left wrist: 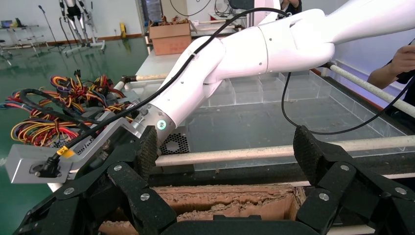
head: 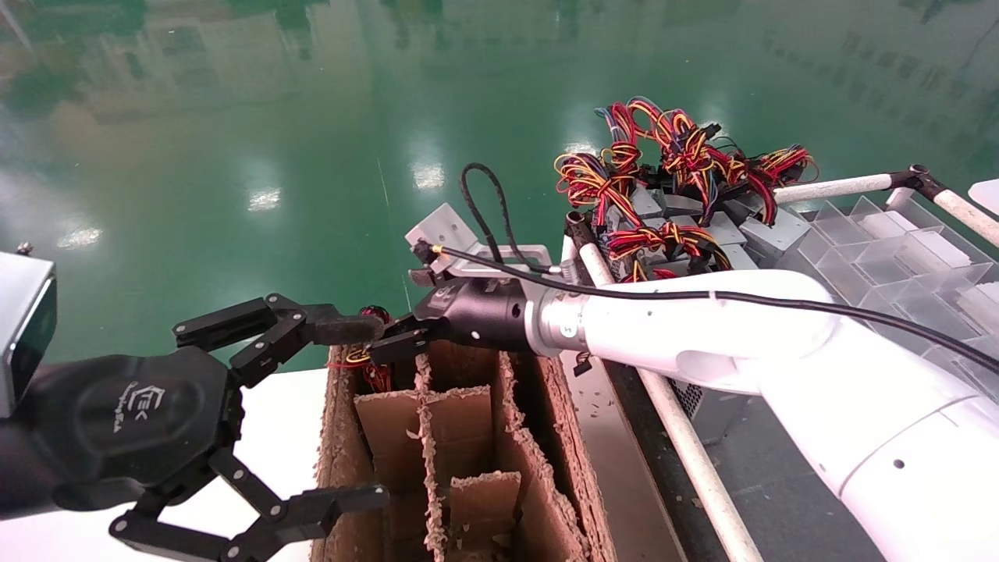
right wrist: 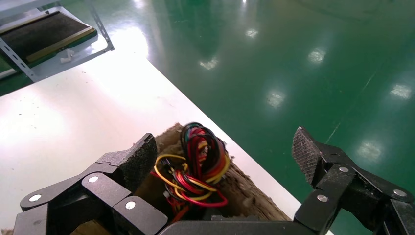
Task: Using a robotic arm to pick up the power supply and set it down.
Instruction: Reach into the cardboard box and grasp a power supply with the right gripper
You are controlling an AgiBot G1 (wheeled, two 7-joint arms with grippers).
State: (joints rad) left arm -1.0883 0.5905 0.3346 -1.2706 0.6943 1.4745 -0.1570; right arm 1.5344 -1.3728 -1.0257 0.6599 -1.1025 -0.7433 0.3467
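The power supply [right wrist: 193, 164] sits down in the far corner cell of the cardboard box [head: 460, 437]. Only its red, yellow and black wire bundle [head: 367, 357] shows; the grey body is hidden. My right gripper [right wrist: 224, 147] hangs just above it, open, one finger on each side of the wires without touching them. In the head view the right gripper [head: 390, 343] reaches in from the right on the white robotic arm [head: 702, 320]. My left gripper [head: 343, 414] is open and empty beside the box's near left side, and the left gripper [left wrist: 226, 147] faces across the box.
A heap of similar grey units with coloured wires [head: 679, 203] lies at the back right. A clear divided tray [head: 897, 250] is beside it, behind a white pipe rail [head: 687, 445]. The box stands on a white table [head: 281, 437]. A person's hand [left wrist: 402, 61] shows at the far side.
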